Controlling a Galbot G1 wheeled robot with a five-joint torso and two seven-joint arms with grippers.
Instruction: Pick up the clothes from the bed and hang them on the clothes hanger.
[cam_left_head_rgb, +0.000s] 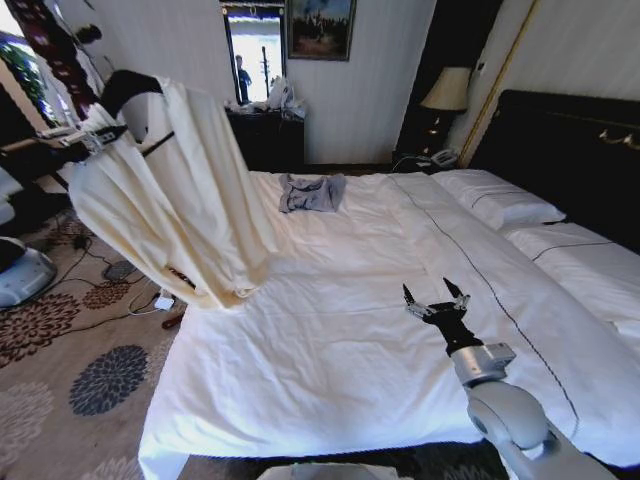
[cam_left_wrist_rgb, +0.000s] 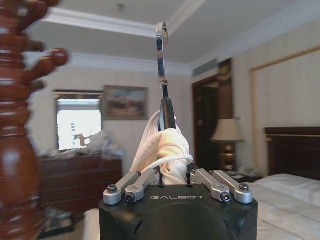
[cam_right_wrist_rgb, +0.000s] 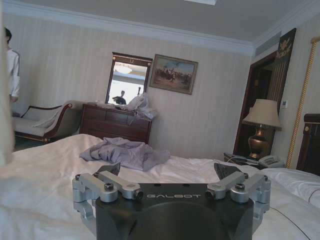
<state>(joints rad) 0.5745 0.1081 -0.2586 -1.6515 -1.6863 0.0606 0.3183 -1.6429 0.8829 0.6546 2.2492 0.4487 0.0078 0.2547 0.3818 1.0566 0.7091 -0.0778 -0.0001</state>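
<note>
Cream clothes (cam_left_head_rgb: 190, 200) drape from the clothes hanger (cam_left_wrist_rgb: 163, 75), apparently clenched in the left tool (cam_left_wrist_rgb: 176, 172); right tool (cam_left_head_rgb: 436, 302) spread.

Soft cream cloth clothes (cam_left_head_rgb: 190, 200), shiny metal hanger hook (cam_left_wrist_rgb: 161, 50), glossy wooden post (cam_left_wrist_rgb: 20, 125)

The bed (cam_left_head_rgb: 330, 330) is lying wide under plain white sheets, with a crumpled grey-blue garment (cam_left_head_rgb: 311, 192) resting on it near its far edge and white pillows (cam_left_head_rgb: 498, 198) sitting along its right edge by the dark headboard (cam_left_head_rgb: 580, 150).
</note>
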